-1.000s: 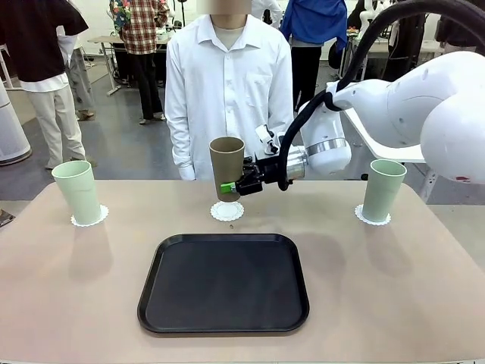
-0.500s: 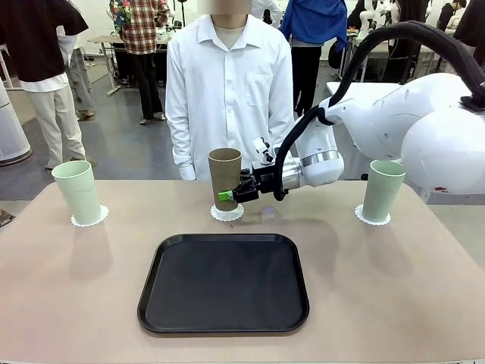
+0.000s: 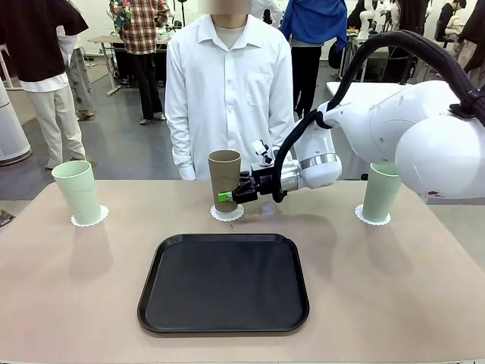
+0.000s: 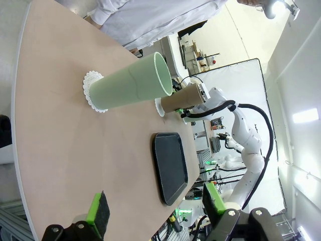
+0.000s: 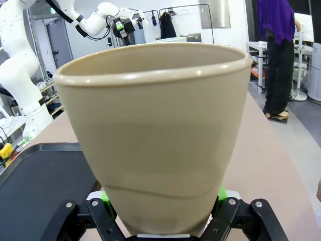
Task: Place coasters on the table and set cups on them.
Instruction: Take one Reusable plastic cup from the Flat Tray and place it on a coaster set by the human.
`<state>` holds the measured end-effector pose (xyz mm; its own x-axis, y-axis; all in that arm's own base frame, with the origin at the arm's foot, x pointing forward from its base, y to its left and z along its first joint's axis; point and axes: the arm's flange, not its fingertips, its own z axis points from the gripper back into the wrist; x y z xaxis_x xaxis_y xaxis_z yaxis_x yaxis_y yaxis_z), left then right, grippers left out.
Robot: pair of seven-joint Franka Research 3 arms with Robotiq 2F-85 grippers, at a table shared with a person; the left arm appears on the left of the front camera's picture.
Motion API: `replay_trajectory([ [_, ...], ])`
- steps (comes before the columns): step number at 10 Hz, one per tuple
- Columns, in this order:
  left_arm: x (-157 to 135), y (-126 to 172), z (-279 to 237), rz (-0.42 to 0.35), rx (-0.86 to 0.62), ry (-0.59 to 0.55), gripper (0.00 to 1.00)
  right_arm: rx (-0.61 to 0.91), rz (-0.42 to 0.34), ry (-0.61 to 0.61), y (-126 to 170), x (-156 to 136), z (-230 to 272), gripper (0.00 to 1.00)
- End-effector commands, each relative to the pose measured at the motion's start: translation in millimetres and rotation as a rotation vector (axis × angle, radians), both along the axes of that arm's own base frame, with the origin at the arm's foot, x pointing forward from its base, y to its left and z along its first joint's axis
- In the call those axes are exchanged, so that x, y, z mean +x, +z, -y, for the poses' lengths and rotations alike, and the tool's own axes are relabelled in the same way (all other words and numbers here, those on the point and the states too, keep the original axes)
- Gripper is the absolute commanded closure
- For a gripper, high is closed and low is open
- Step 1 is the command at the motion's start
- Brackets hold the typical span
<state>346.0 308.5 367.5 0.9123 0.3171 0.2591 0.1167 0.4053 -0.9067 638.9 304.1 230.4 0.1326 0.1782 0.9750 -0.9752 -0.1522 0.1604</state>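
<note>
At the frame's centre, the right gripper (image 3: 229,196) pinches the tall tan-brown matte cup (image 3: 226,174) low on its wall, just above the white lacy paper coaster (image 3: 227,214). The last cup seems nearly placed; the next move calls for lowering it the rest of the way. The left gripper (image 4: 155,213) is spread, empty.

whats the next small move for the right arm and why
Probably lower the right tool a little more: the brown cup it grips looks upright with its base just above the middle coaster, not yet on it like both green cups on theirs.
</note>
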Motion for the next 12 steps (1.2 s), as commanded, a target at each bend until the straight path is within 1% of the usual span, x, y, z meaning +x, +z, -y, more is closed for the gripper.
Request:
replay_trajectory([
  [1,-1.8,1.8,0.2,0.004,0.001,0.003,0.00,-0.011,-0.016,0.009,-4.0,8.8,-5.4,0.19],
  [4,-1.8,1.8,0.2,0.004,0.001,0.003,0.00,-0.014,-0.018,0.009,-14.0,8.5,-2.2,0.19],
  [6,-1.8,1.8,0.2,0.004,0.001,0.003,0.00,-0.013,-0.003,0.018,-15.7,8.5,-1.8,0.19],
  [7,-1.8,1.8,0.2,0.004,0.001,0.003,0.00,-0.012,0.006,0.024,-16.3,9.0,-1.9,0.15],
  [8,-1.8,1.8,0.2,0.004,0.001,0.003,0.00,-0.017,0.008,0.033,-16.6,8.8,-2.3,0.00],
  [12,-1.8,1.8,0.2,0.004,0.001,0.003,0.00,-0.039,0.002,0.041,-15.9,7.6,-2.9,0.00],
])
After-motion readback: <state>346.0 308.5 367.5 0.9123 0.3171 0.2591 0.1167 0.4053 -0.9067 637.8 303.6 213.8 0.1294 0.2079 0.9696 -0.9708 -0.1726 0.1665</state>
